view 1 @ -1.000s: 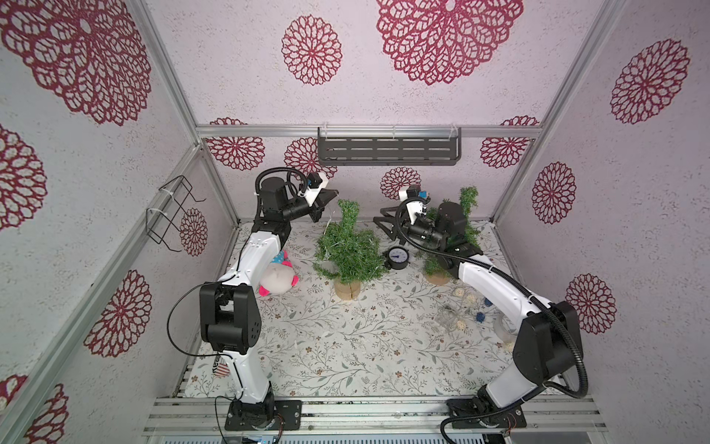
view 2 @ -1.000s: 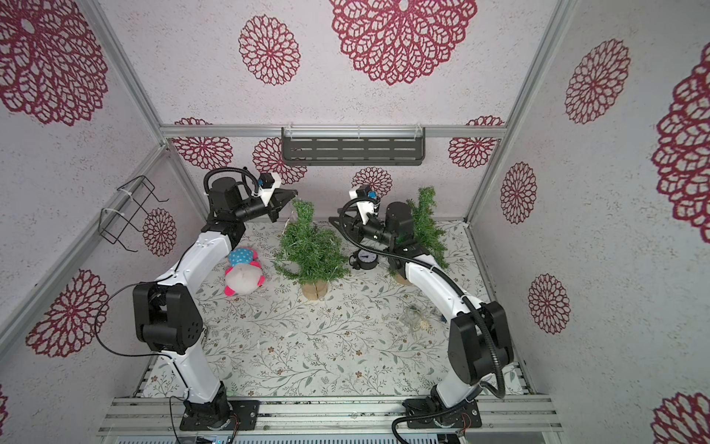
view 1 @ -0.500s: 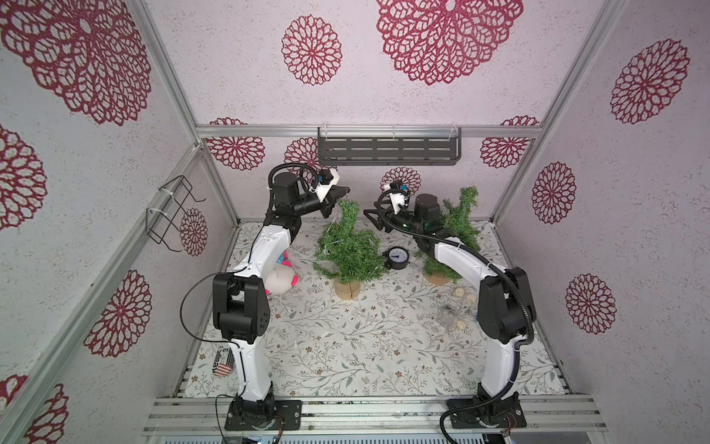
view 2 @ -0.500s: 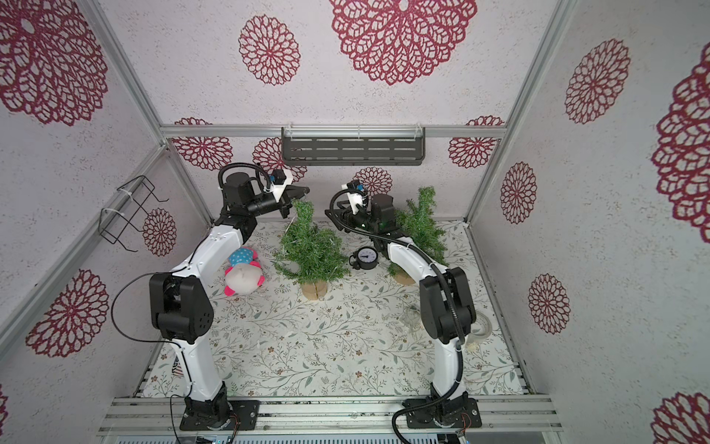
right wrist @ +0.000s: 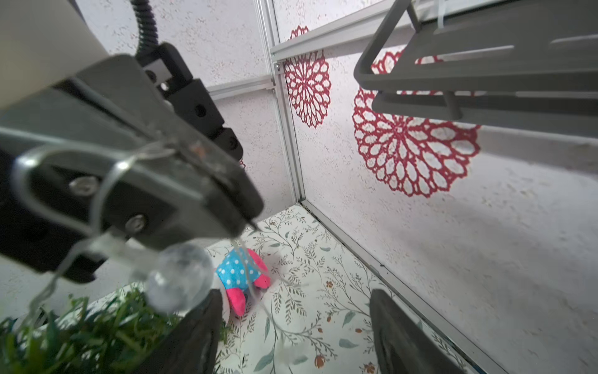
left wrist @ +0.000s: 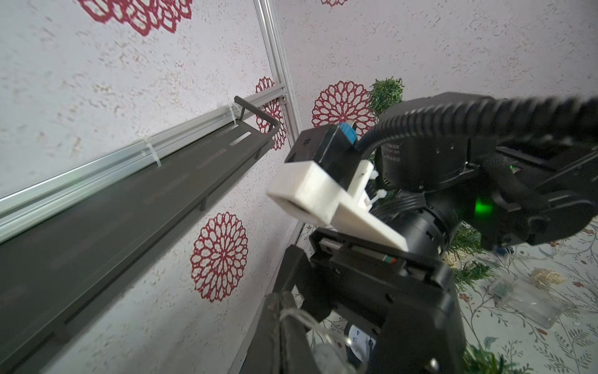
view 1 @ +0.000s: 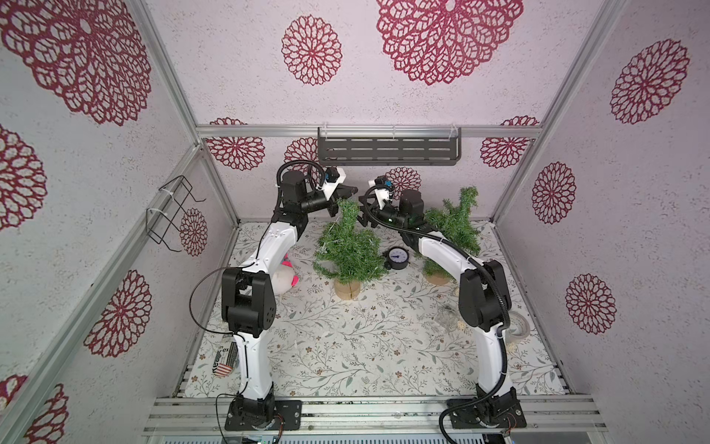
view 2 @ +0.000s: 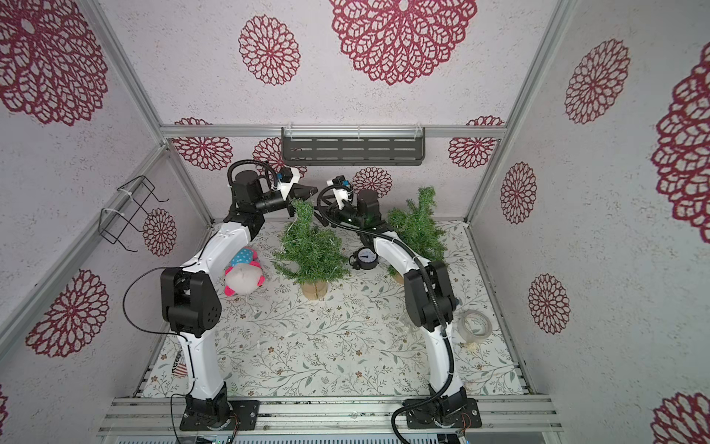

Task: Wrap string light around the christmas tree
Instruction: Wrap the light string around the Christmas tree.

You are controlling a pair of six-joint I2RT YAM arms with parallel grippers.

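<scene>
**STRING LIGHT: PINCHED IN LEFT CLAW, JUST ABOVE TREE TOP**

Item: string light (right wrist: 179,278), thin clear wire with a round clear bulb.

Location: raised off the counter (view 1: 345,346), at the tip of the christmas tree (view 1: 347,246). Clamped in the closed jaws of the left claw (right wrist: 249,210). One loop of wire draped over the claw's side, bulb dangling just beneath it, a further strand trailing down from the claw tip. Faint pale strand also traceable from the claw into the tree's upper branches in both top views.

Left claw: closed tight on the wire, level with the tree top and just beside it.

Right claw (right wrist: 295,294): facing the left claw across the tree top, near but apart. Jaws spread wide, nothing pinched. Trailing strand hanging across the gap in the right wrist view, contact not determinable.

Christmas tree: upright on a round wooden base, toward the back of the counter, between the two arms.

Surroundings:
- second tree (view 1: 453,226), behind the right arm
- dial gauge (view 1: 397,258), between the two trees
- plush toy (view 2: 244,275), beside the left arm
- tape roll (view 2: 475,326), near the right edge
- shelf (view 1: 388,152), on the back wall
- wire rack (view 1: 173,215), on the left wall
</scene>
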